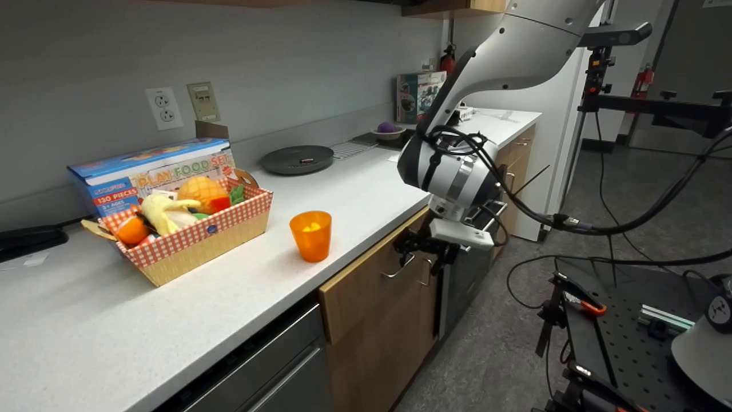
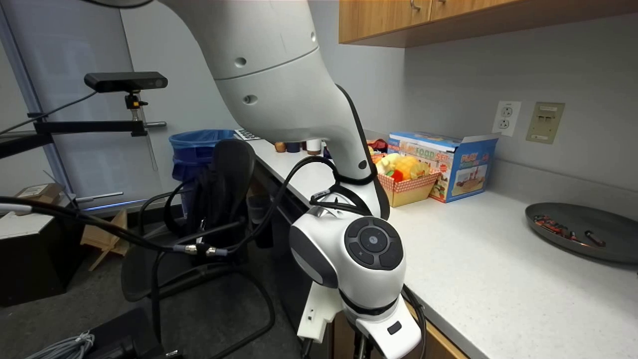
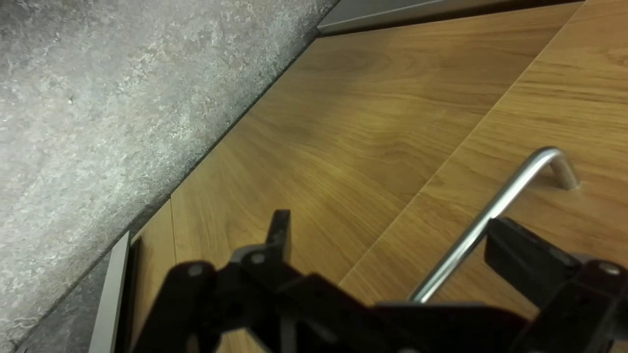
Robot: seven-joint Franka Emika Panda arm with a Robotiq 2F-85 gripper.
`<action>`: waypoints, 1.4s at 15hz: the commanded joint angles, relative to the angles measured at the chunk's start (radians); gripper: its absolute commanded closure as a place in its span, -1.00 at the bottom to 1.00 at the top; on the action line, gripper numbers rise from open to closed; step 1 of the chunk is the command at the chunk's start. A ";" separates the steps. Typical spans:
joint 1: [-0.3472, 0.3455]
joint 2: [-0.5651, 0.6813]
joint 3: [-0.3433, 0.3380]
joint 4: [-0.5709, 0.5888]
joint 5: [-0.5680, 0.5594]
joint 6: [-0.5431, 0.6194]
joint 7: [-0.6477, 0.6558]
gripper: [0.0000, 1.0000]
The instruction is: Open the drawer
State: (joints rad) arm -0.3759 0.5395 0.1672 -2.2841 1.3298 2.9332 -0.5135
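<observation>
The drawer [image 1: 360, 289] has a light brown wood front under the counter and looks shut; its inside is not visible. In the wrist view its front [image 3: 584, 108] lies at the right, with the silver bar handle [image 3: 478, 228] crossing between my fingers. The handle [image 1: 398, 269] also shows in an exterior view. My gripper [image 3: 387, 220] is open around the handle. The right finger's tip is beside the bar, with contact unclear; the left finger is well apart from it. The gripper [image 1: 422, 256] is beside the drawer front in an exterior view. Elsewhere the arm mostly hides it.
Below the drawer is a wood cabinet door [image 3: 343, 147] with a vertical handle [image 1: 426, 272]. A dark grey appliance [image 1: 274, 366] adjoins the drawer. On the counter [image 1: 246, 309] are an orange cup [image 1: 311, 237], a play food basket [image 1: 200, 246] and a dark pan [image 1: 297, 160].
</observation>
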 commanded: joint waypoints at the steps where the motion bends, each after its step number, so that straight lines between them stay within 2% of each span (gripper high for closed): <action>1: -0.022 0.023 -0.004 -0.068 0.034 0.017 -0.054 -1.00; 8: -0.003 -0.103 0.009 -0.255 0.125 0.062 -0.140 -1.00; 13: 0.009 -0.164 0.024 -0.388 0.204 0.160 -0.242 -1.00; 16: 0.033 -0.217 0.037 -0.454 0.215 0.229 -0.252 -1.00; 19: 0.066 -0.287 0.063 -0.543 0.167 0.261 -0.207 -1.00; 20: 0.086 -0.196 0.062 -0.464 0.234 0.295 -0.292 -1.00; 21: 0.106 -0.204 0.071 -0.479 0.228 0.318 -0.297 -1.00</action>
State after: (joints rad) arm -0.3242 0.3258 0.2188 -2.7637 1.5122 3.1851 -0.7451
